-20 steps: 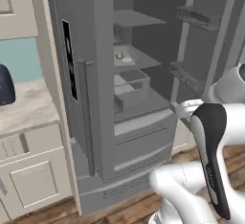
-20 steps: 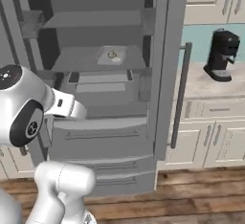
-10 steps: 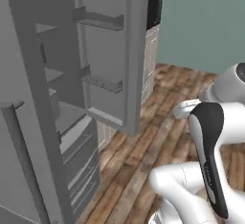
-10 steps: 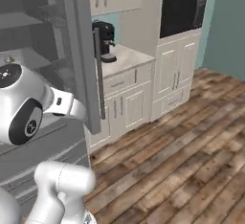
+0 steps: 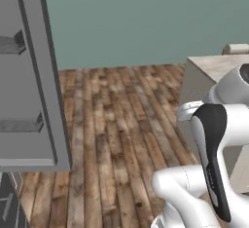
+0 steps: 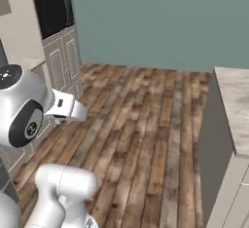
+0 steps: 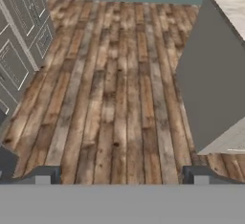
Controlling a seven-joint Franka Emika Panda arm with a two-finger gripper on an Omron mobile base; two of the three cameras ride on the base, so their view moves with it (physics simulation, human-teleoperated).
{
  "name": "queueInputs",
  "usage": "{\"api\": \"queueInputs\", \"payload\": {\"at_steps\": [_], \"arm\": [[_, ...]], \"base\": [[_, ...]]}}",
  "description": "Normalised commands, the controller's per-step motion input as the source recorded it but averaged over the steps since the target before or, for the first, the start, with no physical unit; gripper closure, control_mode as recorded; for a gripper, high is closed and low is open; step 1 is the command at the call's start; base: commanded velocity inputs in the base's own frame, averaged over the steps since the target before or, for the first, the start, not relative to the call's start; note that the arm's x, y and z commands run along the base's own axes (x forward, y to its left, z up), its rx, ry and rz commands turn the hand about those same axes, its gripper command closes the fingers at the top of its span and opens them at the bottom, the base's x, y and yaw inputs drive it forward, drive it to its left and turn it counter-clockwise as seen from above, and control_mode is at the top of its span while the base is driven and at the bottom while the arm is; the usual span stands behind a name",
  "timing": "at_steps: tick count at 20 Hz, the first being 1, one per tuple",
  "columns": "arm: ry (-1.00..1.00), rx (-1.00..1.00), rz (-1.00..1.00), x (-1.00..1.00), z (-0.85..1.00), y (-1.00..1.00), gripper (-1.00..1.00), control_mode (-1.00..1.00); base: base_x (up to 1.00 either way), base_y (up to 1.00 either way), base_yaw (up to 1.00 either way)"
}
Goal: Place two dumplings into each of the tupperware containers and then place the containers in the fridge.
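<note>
The fridge (image 5: 34, 76) is seen at the left edge of the left base view, its grey door standing open, long axis upright, the inner face with two shelf bins turned toward the room. Beside that door a wooden plank floor (image 5: 112, 124) is spread out, the boards running away toward a plain teal wall (image 5: 146, 17). Well apart from the fridge door, across the floor, a table (image 5: 214, 66) with a pale mottled top and grey side is seen; a pale rounded thing rests on its far corner, too small to be told. In the right base view the same floor is shown, with a dark built-in oven (image 6: 54, 12) set in pale cabinets (image 6: 63, 61) at the left and the table at the right. In the hand view the claw (image 7: 122, 175) is held wide apart, released, nothing between its tips, and is pointed down at bare planks between the cabinets and the table.
</note>
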Motion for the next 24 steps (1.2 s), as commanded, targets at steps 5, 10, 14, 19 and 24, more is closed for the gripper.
{"api": "queueInputs", "payload": {"at_steps": [5,10,14,19,24], "arm": [[0.00,0.00,0.00,0.00,0.00,0.00,-1.00,1.00],[0.00,0.00,0.00,0.00,0.00,0.00,-1.00,1.00],[0.00,0.00,0.00,0.00,0.00,0.00,-1.00,1.00],[0.00,0.00,0.00,0.00,0.00,0.00,-1.00,1.00],[0.00,0.00,0.00,0.00,0.00,0.00,-1.00,1.00]], "base": [[0.53,0.41,-0.36],[1.00,0.06,-0.04],[1.00,0.26,-0.04],[1.00,0.24,-0.04],[1.00,0.13,-0.01]]}}
